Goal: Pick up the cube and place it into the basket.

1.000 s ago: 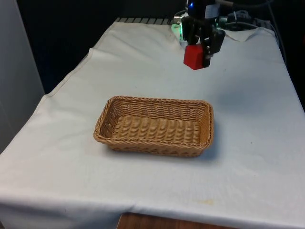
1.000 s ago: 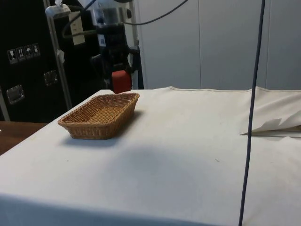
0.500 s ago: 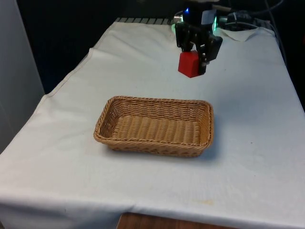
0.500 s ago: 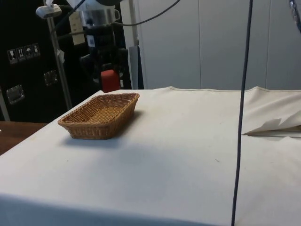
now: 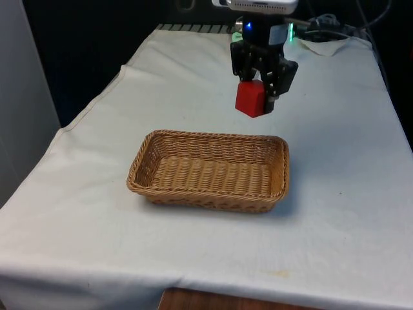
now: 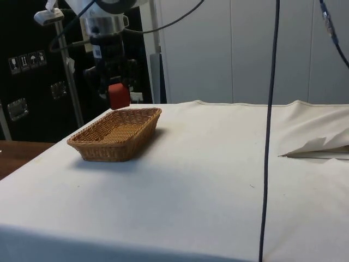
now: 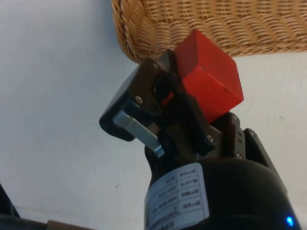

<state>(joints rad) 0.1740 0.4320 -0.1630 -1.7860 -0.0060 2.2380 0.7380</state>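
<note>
- Pincer (image 5: 257,97) hung in the air above the counter (image 5: 335,148), fingers clamped on the cube (image 5: 250,99); cube clear of the cloth.
- Cube red, gripped by two opposite faces and tilted, one corner lowest.
- Front view: cube sat above and beyond the basket's (image 5: 210,170) far rim, at about 1 o'clock from the basket's centre, not over its floor.
- Side view: pincer (image 6: 113,93) and cube (image 6: 116,96) stood higher than the basket (image 6: 116,134) rim, at roughly 12 o'clock above it.
- Wrist view: cube (image 7: 207,82) filled the gap between the black fingers (image 7: 158,96); a corner of the basket (image 7: 201,24) lay below it, just beyond the cube's edge.
- Basket: oblong wicker, flat on the counter, nothing inside.
- White cloth covered the counter.
</note>
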